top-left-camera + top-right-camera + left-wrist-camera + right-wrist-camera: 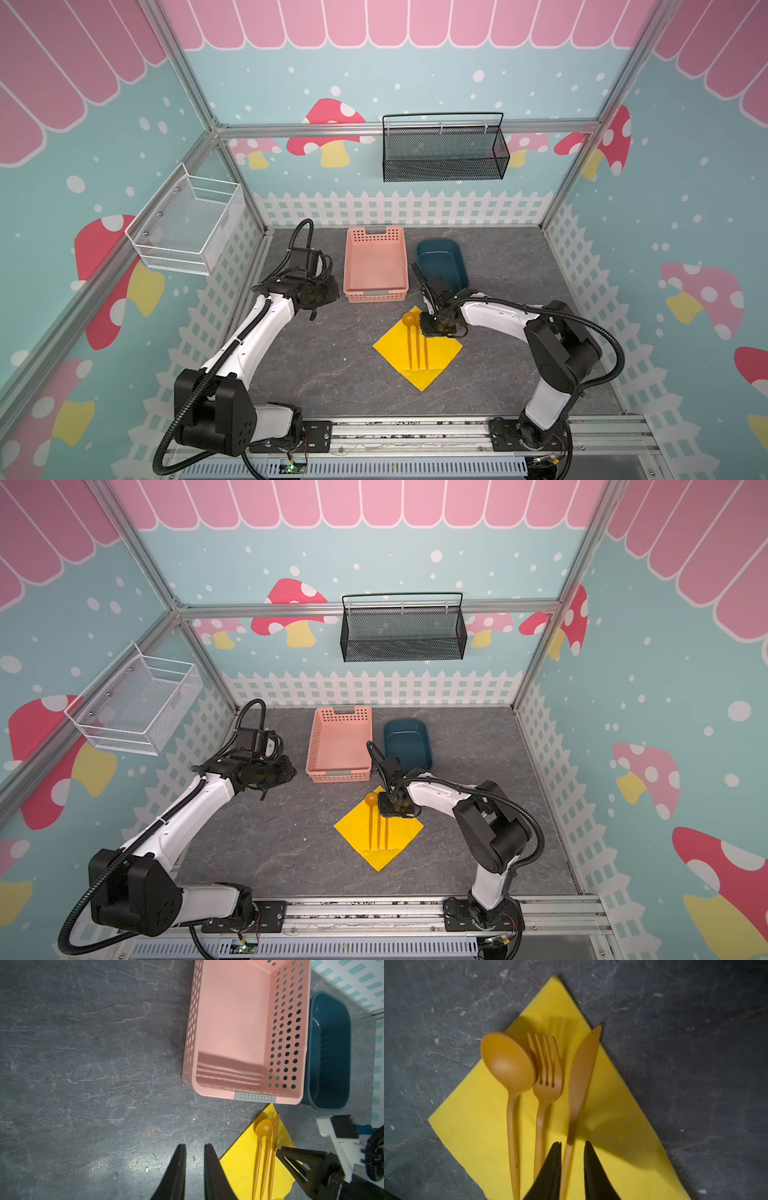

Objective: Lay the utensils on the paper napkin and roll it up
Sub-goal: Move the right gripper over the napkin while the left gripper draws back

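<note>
The yellow paper napkin (395, 349) (357, 829) (477, 1126) lies flat as a diamond on the dark table, its near corner folded up. The orange-yellow utensils lie side by side on it: spoon (508, 1064) (408, 319), fork (548, 1076) and knife (581, 1076). My right gripper (573, 1142) (436, 328) hangs over the napkin's far part, open. The knife handle lies between its fingers, against one finger and clear of the other. My left gripper (194, 1145) (326, 293) hovers left of the pink basket, slightly open and empty.
A pink perforated basket (376, 296) and a dark blue tub (438, 241) stand just behind the napkin. A black mesh basket (442, 166) hangs on the back wall. A white wire basket (187, 224) hangs on the left wall.
</note>
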